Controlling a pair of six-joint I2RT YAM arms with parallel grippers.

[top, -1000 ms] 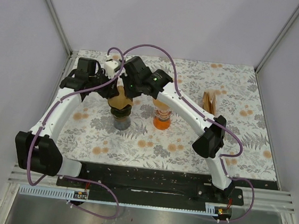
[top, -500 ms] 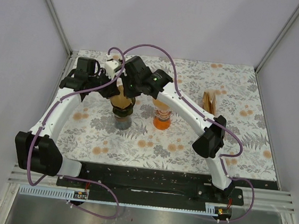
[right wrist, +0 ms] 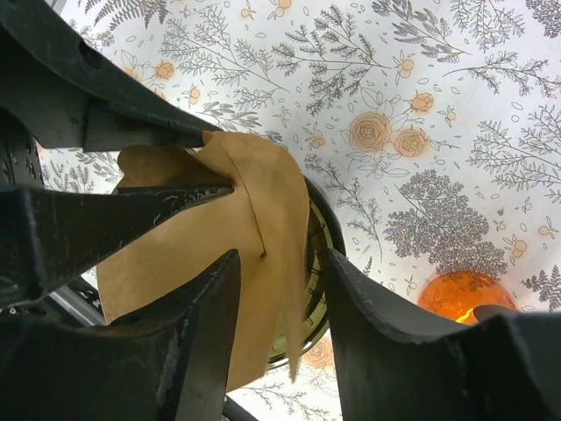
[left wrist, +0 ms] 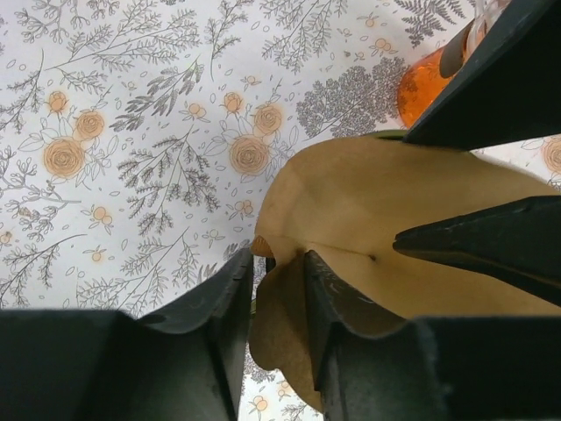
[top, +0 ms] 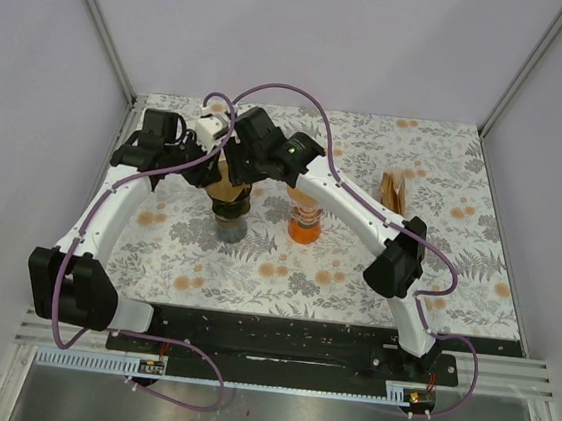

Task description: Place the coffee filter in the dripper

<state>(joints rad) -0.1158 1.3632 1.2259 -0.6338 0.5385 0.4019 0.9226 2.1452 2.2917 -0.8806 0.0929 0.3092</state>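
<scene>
The right gripper (right wrist: pixel 280 256), jaws apart, is being held astride the rim of the coffee filter (right wrist: pixel 263 184). The left gripper (left wrist: pixel 276 256) is not clamped on it. The filter is being cradled crookedly in the dripper (right wrist: pixel 317 230), so it should be pressed down evenly.

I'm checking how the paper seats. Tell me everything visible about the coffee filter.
The coffee filter is plain brown paper, a creased cone opened upward, sitting in the dripper with its rim flaring above. A folded seam flap runs down one side. The left gripper straddles its edge, the right gripper straddles the seam, both with jaws apart.
</scene>
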